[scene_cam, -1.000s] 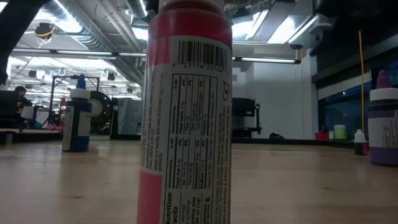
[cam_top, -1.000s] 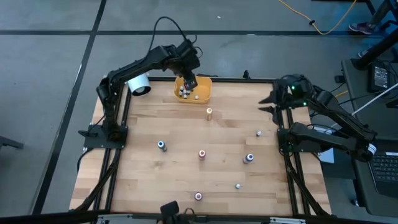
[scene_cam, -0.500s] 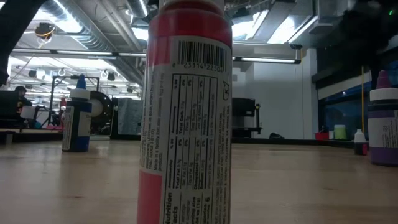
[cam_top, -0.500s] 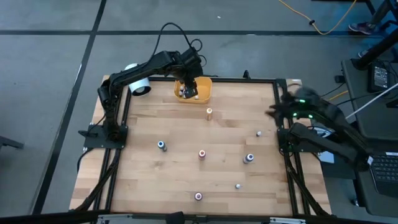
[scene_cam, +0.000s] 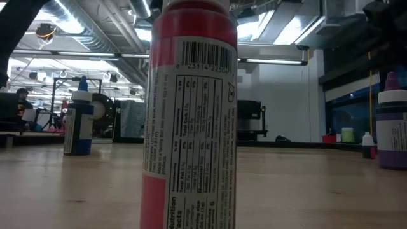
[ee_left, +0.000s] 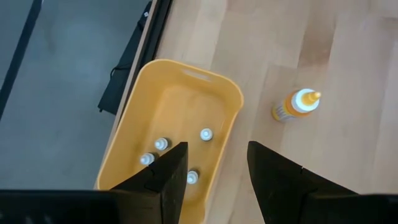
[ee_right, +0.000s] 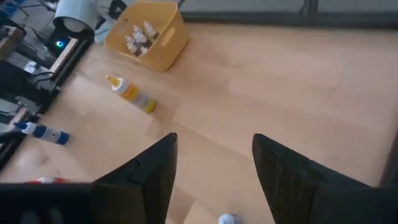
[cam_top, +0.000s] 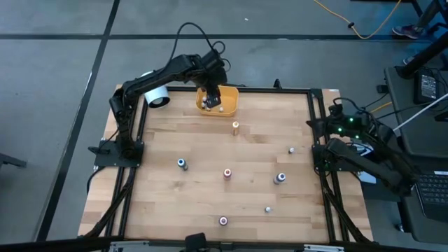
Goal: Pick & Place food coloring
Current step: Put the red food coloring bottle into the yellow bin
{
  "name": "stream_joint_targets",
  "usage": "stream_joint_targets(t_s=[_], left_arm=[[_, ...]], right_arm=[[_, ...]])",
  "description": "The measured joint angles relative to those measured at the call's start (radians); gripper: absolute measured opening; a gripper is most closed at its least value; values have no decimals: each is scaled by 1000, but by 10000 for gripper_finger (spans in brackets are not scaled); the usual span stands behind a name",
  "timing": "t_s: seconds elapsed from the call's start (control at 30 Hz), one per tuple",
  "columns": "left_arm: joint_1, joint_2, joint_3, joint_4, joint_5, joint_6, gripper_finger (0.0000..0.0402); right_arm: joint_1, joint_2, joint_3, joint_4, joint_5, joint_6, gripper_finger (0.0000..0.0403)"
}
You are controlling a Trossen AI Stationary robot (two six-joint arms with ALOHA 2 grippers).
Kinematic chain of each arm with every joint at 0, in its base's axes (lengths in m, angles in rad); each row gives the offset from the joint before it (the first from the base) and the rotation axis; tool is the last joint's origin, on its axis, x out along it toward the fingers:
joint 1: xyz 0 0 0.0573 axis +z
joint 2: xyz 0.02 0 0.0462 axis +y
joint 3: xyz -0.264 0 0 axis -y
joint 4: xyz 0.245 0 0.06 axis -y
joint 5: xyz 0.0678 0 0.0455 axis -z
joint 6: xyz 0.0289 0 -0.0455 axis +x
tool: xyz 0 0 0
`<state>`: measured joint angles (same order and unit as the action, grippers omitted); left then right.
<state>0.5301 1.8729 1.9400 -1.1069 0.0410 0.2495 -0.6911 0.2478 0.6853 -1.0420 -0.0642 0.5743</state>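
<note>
Several tiny food coloring bottles stand upright on the wooden table: an orange one (cam_top: pixel 235 127), a blue one (cam_top: pixel 181 164), a red one (cam_top: pixel 227 173), a purple-capped one (cam_top: pixel 279 178), small white ones (cam_top: pixel 291 150) and a red one near the front edge (cam_top: pixel 223 220). More white-capped bottles (ee_left: pixel 161 144) lie in the yellow bin (cam_top: pixel 227 101) at the far edge. My left gripper (ee_left: pixel 217 155) is open and empty above the bin (ee_left: pixel 186 81). My right gripper (ee_right: pixel 214 149) is open and empty at the table's right edge (cam_top: pixel 313 124).
A big white cylinder (cam_top: pixel 157 94) lies left of the bin, beyond the table frame. In the low view the red bottle (scene_cam: pixel 191 114) fills the foreground, with the blue bottle (scene_cam: pixel 77 117) at left and the purple one (scene_cam: pixel 391 121) at right. Black frame rails edge the table.
My right gripper has drawn back toward the table's right edge and a little toward the near edge. My left gripper has stayed above the yellow bin.
</note>
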Motion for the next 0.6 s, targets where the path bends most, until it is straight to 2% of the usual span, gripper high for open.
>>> stream_joint_targets(t_s=[0.1, 0.23, 0.33, 0.43, 0.6], left_arm=[[9, 0, 0, 0, 20, 11, 162], [10, 0, 0, 0, 30, 23, 164], [9, 0, 0, 0, 33, 26, 161], [9, 0, 0, 0, 33, 34, 159], [9, 0, 0, -1, 34, 37, 161]], right_arm=[[10, -12, -39, 38, -59, 95, 208], [45, 1, -44, 200, -130, 172, 208], [80, 69, 29, 301, -126, 102, 208], [134, 178, 97, 296, -95, 2, 204], [342, 312, 51, 324, -4, -10, 187]])
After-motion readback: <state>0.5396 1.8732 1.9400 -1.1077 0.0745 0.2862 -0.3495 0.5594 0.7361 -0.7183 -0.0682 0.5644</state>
